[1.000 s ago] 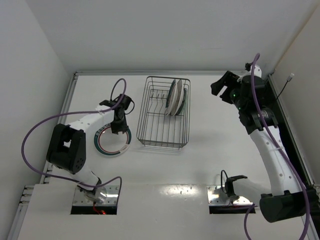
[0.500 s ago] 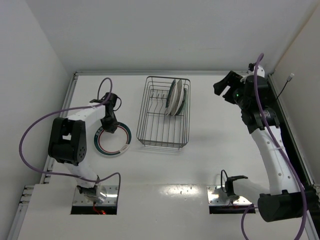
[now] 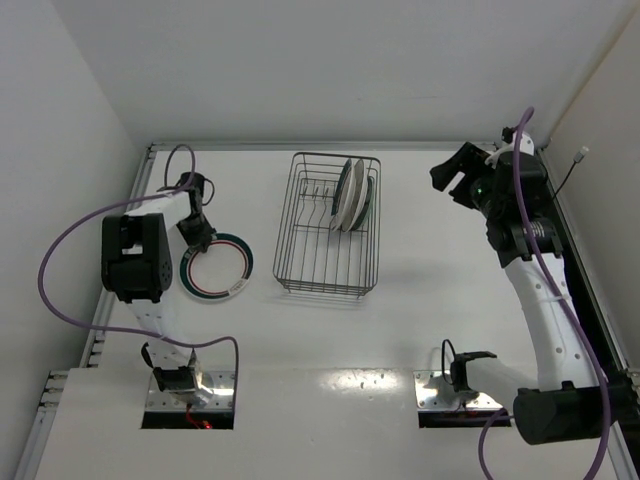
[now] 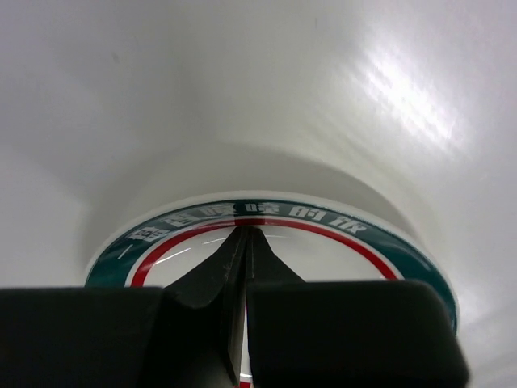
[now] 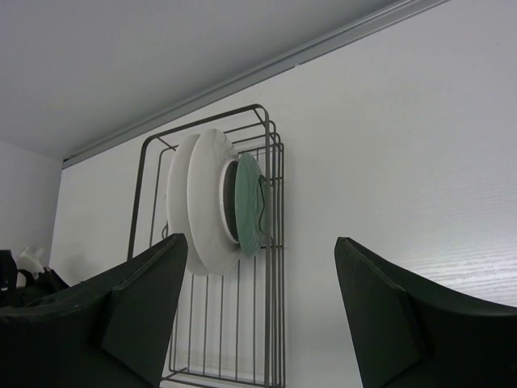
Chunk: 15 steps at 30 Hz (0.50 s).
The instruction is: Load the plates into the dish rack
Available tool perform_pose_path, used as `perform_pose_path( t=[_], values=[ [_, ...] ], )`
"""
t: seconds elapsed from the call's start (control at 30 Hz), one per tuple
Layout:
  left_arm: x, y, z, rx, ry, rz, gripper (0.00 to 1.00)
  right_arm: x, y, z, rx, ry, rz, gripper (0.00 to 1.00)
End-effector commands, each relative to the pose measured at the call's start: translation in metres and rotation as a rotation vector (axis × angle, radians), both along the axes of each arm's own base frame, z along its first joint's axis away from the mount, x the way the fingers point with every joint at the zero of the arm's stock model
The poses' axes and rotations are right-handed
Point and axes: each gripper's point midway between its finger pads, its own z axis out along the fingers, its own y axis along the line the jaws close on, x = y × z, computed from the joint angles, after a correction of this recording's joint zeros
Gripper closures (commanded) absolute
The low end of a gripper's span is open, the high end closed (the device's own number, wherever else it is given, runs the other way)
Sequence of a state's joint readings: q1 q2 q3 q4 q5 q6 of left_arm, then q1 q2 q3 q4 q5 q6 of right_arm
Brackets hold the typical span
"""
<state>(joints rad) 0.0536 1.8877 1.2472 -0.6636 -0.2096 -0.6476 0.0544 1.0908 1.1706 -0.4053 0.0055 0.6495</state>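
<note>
A white plate with green and red rim rings [image 3: 216, 267] lies flat on the table left of the dish rack [image 3: 300, 270]. My left gripper [image 3: 197, 233] is shut, its tips resting on the plate's far-left rim; in the left wrist view the closed fingertips [image 4: 245, 232] touch the red ring of the plate [image 4: 339, 242]. Three plates stand upright in the rack's far right part: two white ones [image 3: 348, 195] and a small teal one [image 3: 371, 198]. My right gripper [image 3: 455, 175] is open and empty, raised right of the rack. The right wrist view shows the rack [image 5: 271, 323], the white plates [image 5: 202, 202] and the teal plate [image 5: 249, 206].
White walls enclose the table at the left, back and right. A purple cable loops above the left arm [image 3: 130, 250]. A black rail [image 3: 575, 260] runs along the right edge. The arm bases [image 3: 455, 385] sit at the near edge.
My left gripper has moved left and away from the near edge, and the ringed plate has slid left with it, away from the rack. The right gripper has drifted slightly right.
</note>
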Motion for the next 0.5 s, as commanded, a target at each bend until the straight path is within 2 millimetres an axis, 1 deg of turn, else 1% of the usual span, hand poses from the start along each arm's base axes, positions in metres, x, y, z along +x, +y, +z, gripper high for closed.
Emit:
perform_pose_path(
  t=[0.0, 0.03, 0.1, 0.17, 0.2, 0.3, 0.33, 0.37, 0.4, 0.43, 0.47],
  values=[
    [0.036, 0.023, 0.011, 0.083, -0.063, 0.032, 1.00, -0.002, 0.001, 0.004, -0.003, -0.024, 0.020, 0.30],
    [0.040, 0.025, 0.010, 0.091, -0.055, 0.047, 1.00, -0.002, 0.001, 0.004, -0.003, -0.024, 0.020, 0.30],
    [0.052, 0.039, 0.012, 0.118, -0.056, 0.088, 1.00, -0.002, 0.001, 0.004, -0.003, -0.024, 0.020, 0.30],
    [0.062, 0.041, 0.021, 0.129, -0.086, 0.093, 1.00, -0.002, 0.001, 0.004, -0.003, -0.024, 0.020, 0.30],
    [0.071, 0.042, 0.030, 0.127, -0.120, 0.103, 1.00, -0.002, 0.001, 0.004, -0.003, -0.024, 0.020, 0.30],
    [0.075, 0.039, 0.052, 0.114, -0.163, 0.088, 1.00, -0.002, -0.001, 0.004, -0.006, -0.024, 0.011, 0.30],
    [0.080, 0.027, 0.060, 0.103, -0.193, 0.062, 0.98, -0.002, -0.001, 0.004, -0.006, -0.024, 0.011, 0.30],
    [0.081, 0.020, 0.078, 0.098, -0.234, 0.038, 0.96, 0.001, -0.004, -0.003, -0.007, -0.012, 0.002, 0.30],
    [0.081, 0.014, 0.084, 0.097, -0.251, 0.025, 0.93, 0.001, -0.002, -0.003, -0.003, -0.012, 0.012, 0.30],
    [0.078, -0.003, 0.086, 0.080, -0.259, -0.020, 0.88, 0.000, -0.001, -0.007, -0.001, -0.003, 0.021, 0.30],
    [0.081, -0.015, 0.105, 0.056, -0.326, -0.063, 0.84, 0.003, 0.000, -0.009, -0.001, -0.001, 0.021, 0.30]
  ],
)
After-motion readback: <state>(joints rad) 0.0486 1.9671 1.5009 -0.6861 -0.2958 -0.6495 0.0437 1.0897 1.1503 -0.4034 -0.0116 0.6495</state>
